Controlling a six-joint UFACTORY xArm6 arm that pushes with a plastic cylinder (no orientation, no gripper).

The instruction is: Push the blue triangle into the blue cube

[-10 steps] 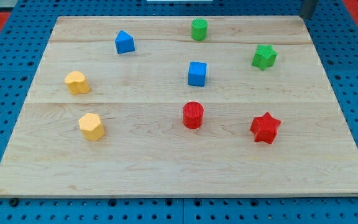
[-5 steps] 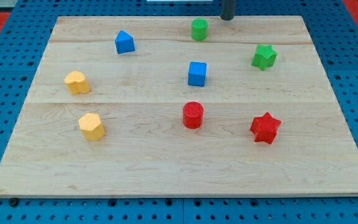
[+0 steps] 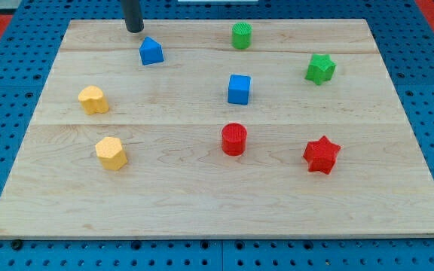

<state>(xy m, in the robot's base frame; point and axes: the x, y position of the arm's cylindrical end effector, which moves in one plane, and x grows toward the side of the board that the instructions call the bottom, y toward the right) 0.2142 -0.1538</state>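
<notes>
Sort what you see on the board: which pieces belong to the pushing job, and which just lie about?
Job: blue triangle block; blue cube block; my tip, just up-left of the triangle.
Lying about: green cylinder, green star, red cylinder, red star, two yellow blocks.

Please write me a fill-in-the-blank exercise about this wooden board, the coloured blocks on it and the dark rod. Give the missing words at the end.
1. My tip stands just up and to the view's left of the blue ____ block.
2. The blue cube lies directly above the ____ cylinder in the view.
3. The number of yellow blocks near the left edge of the wooden board is ____.
4. The red star sits below the ____ star.

Missing words: triangle; red; two; green
</notes>
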